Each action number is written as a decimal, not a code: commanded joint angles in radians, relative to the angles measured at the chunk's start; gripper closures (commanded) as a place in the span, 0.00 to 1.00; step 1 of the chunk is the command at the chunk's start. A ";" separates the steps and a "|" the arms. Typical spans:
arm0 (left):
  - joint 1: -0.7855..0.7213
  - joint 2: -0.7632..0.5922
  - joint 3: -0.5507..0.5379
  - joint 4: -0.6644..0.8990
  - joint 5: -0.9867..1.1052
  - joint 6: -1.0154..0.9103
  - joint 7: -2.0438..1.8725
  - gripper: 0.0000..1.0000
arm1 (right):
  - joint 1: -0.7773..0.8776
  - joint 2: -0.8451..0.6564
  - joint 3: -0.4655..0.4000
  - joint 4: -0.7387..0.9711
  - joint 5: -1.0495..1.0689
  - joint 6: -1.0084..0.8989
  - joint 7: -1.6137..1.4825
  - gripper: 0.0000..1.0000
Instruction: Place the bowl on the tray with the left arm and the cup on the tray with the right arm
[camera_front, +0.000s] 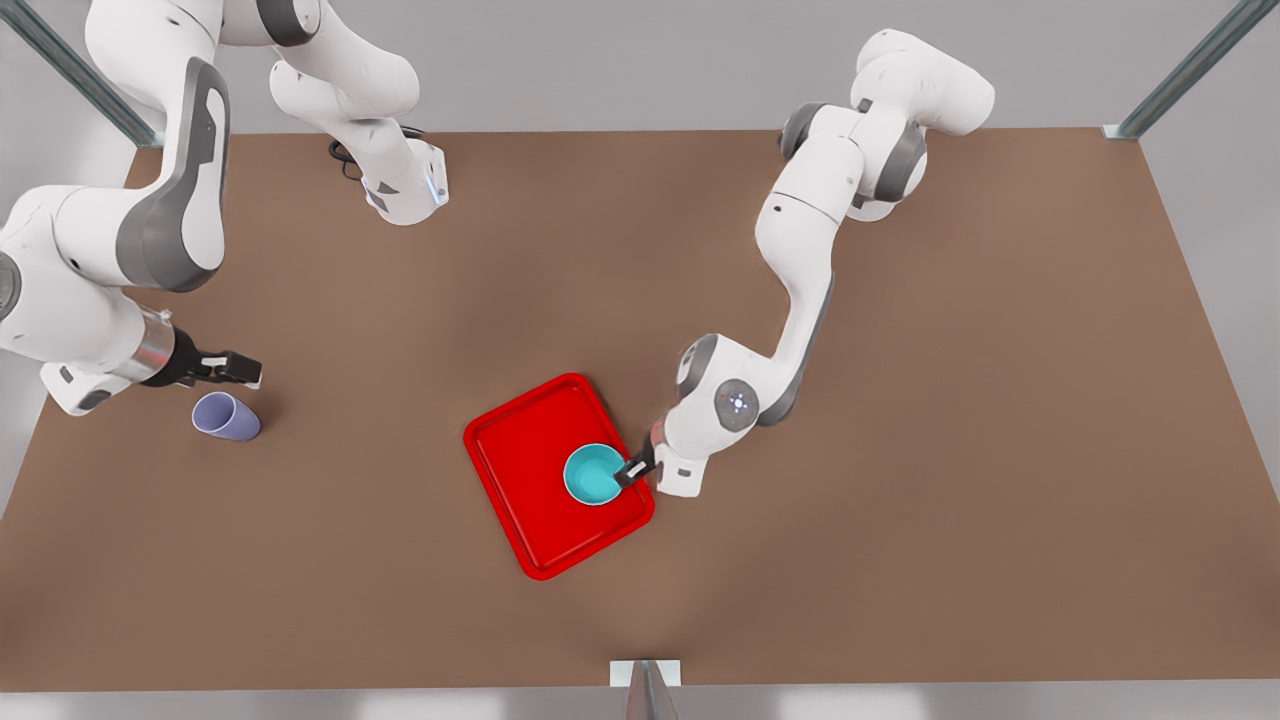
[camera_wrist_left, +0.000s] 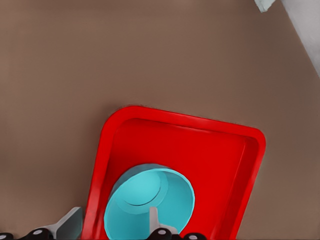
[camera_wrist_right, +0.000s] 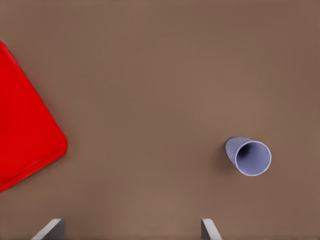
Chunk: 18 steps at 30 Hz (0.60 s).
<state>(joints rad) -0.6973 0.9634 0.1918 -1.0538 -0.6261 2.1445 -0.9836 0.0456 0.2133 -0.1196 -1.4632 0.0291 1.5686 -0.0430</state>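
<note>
Bowl (camera_front: 594, 474): on tray (camera_front: 520, 440), rim let go, left pincer (camera_front: 632, 468) open around it. Cup (camera_front: 226, 416): on desk (camera_front: 900, 500), near spread right pincer (camera_front: 238, 369), awaiting pickup.

Teal bowl (camera_front: 594, 474) on red tray (camera_front: 520, 470); lavender cup (camera_front: 226, 416) apart.

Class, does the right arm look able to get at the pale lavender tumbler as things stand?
Probably yes. The right gripper, fingers open, hovers close beside the upright pale lavender tumbler on bare brown table; nothing stands between them.
</note>
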 joint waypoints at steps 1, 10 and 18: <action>0.015 -0.029 0.000 0.000 0.087 -0.053 0.005 0.01 | 0.000 0.001 0.000 0.000 0.000 -0.001 0.000 0.00; 0.193 -0.488 0.153 -0.028 0.532 -0.937 0.936 0.00 | -0.003 0.001 0.000 -0.005 -0.002 0.005 -0.002 0.00; 0.229 -0.667 0.129 -0.298 0.548 -0.724 0.922 0.00 | -0.059 0.023 -0.002 -0.319 0.000 0.356 -0.083 0.00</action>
<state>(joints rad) -0.4680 0.2961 0.3205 -1.3515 -0.0889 1.4205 -0.0614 -0.0534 0.2364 -0.1211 -1.8143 0.0291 1.9499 -0.1539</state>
